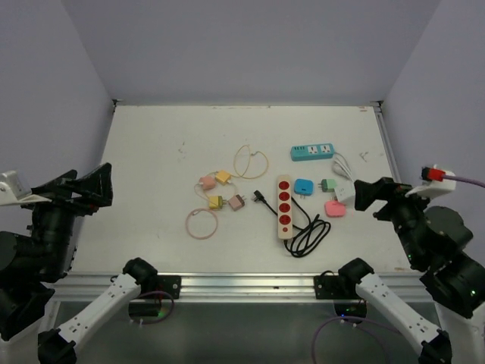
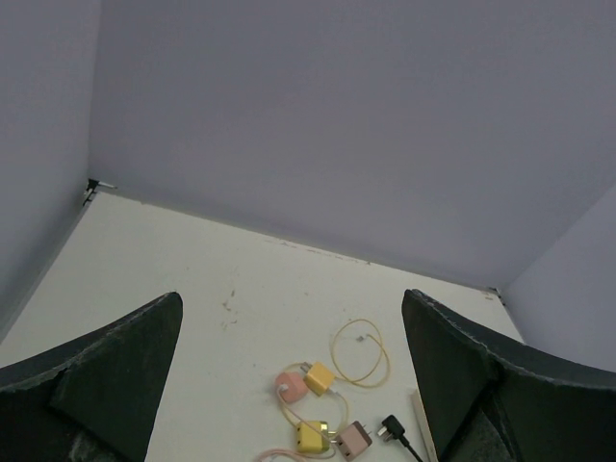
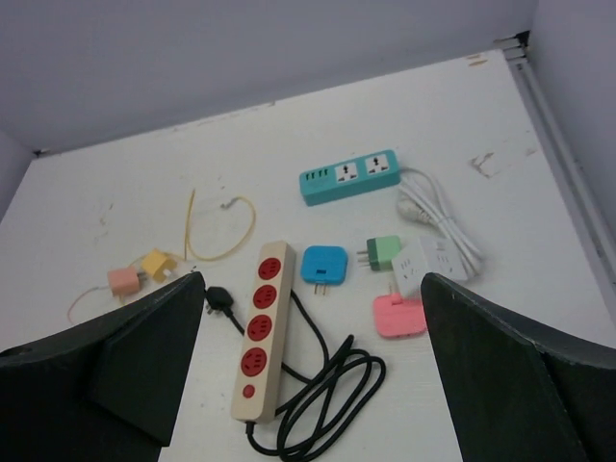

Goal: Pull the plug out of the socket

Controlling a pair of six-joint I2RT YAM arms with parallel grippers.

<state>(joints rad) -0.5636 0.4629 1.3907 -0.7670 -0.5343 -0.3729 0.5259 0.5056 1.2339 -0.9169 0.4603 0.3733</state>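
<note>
1. Left end effector [image 1: 97,188], right end effector [image 1: 362,195]: fingers apart, empty, flanking power strip [image 3: 258,327].
2. Green plug [image 3: 383,252] touching white socket [image 3: 421,260], right of power strip; mating unclear.
3. Brace white socket, grip plug body, pull straight along pins.

The white table [image 1: 151,159] carries a red-socket strip [image 1: 284,206], its black cord [image 1: 307,236], a teal strip [image 1: 312,152] and a blue adapter [image 1: 304,186].

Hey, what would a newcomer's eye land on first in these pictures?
The beige strip with red sockets lies mid-table, its black cord coiled at the near end. A teal strip sits farther back on the right, and small pastel chargers cluster left of centre.
</note>
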